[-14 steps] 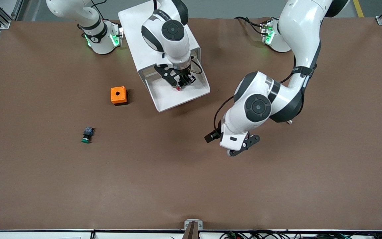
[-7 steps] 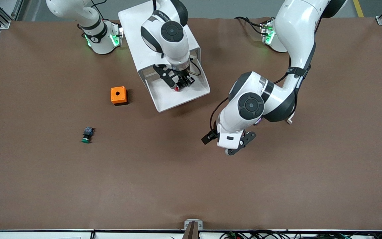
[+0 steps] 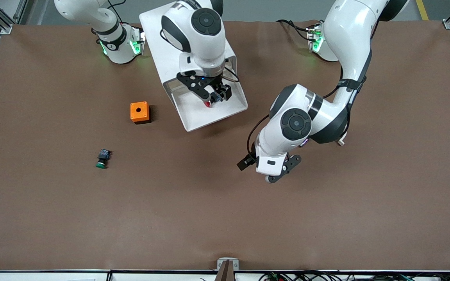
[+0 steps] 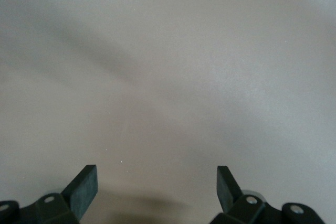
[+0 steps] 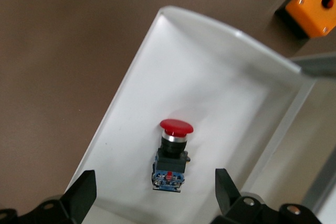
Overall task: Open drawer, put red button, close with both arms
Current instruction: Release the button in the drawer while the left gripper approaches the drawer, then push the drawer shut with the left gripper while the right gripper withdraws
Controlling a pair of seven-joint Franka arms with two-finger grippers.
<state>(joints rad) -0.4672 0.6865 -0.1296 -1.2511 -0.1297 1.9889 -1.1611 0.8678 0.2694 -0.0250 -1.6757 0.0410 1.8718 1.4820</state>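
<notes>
Green button (image 3: 102, 159) and orange box (image 3: 139, 112) lie on the table (image 3: 53, 203). Right gripper (image 3: 211, 95), fingers spread and empty, hangs over the open drawer (image 3: 197, 115), where the red button (image 5: 172, 152) lies. Left gripper (image 4: 156, 187), open, waits over bare table.

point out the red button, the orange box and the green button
red button (image 5: 176, 126): right wrist view, on its red cap, lying in the open drawer
orange box (image 3: 139, 111): front view, on its top face
green button (image 3: 102, 158): front view, on its body
</notes>
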